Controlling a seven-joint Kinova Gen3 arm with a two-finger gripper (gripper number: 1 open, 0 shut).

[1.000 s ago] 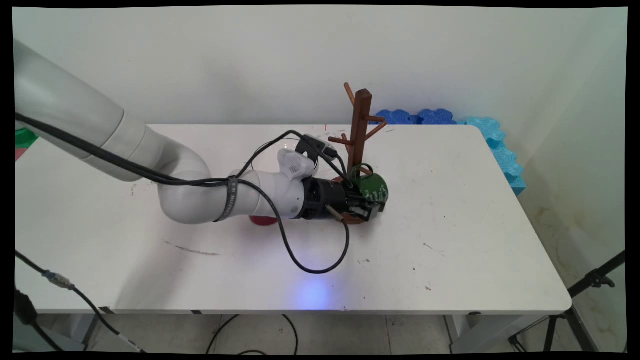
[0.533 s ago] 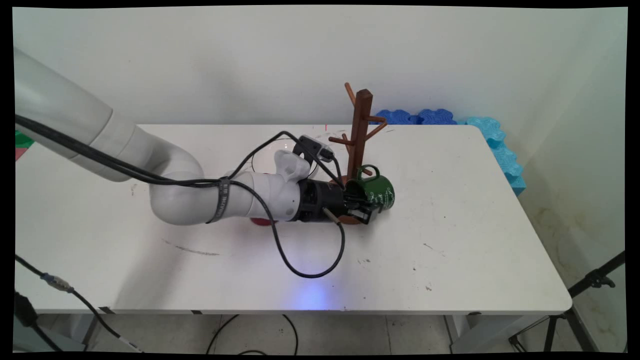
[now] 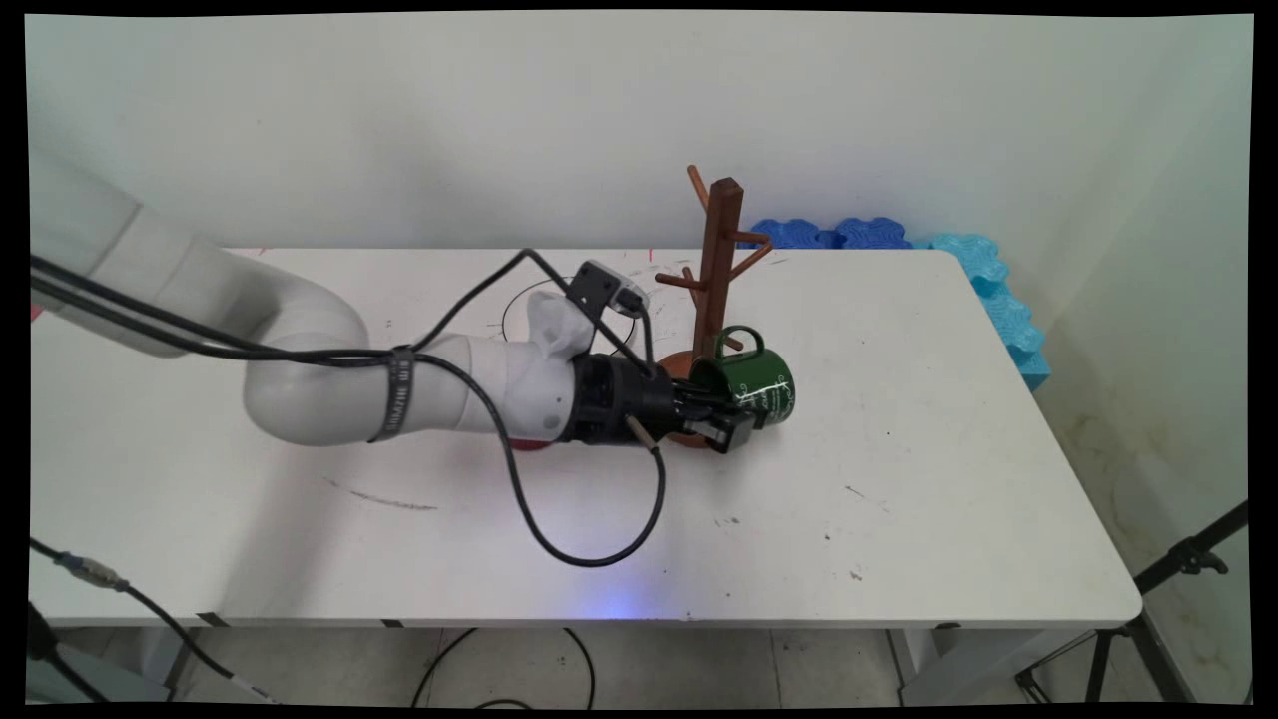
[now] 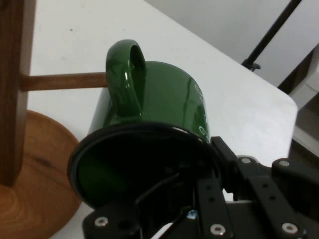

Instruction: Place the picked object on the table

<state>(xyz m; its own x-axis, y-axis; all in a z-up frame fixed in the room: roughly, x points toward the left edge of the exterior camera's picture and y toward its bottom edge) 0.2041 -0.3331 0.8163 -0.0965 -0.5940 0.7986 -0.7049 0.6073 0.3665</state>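
A dark green mug (image 3: pixel 761 387) with white lettering lies tilted on its side, mouth toward my gripper (image 3: pixel 732 417) and handle (image 3: pixel 740 338) up. The gripper is shut on the mug's rim (image 4: pixel 149 130), one finger inside the mouth and the other outside its wall. The mug hangs just right of a brown wooden mug tree (image 3: pixel 717 262) with a round base (image 4: pixel 35 184). In the hand view the tree's lowest peg (image 4: pixel 62 80) reaches the mug handle (image 4: pixel 125 74); I cannot tell whether it passes through the loop.
A red object (image 3: pixel 526 443) shows partly under the wrist. Black cables (image 3: pixel 589 544) sag from the arm onto the table. Blue foam pieces (image 3: pixel 983 275) line the table's far right corner. A black tripod leg (image 3: pixel 1178 564) stands off the right edge.
The arm's elbow has drawn back to the left. The mug has shifted slightly right, its handle now by the tree's lowest peg.
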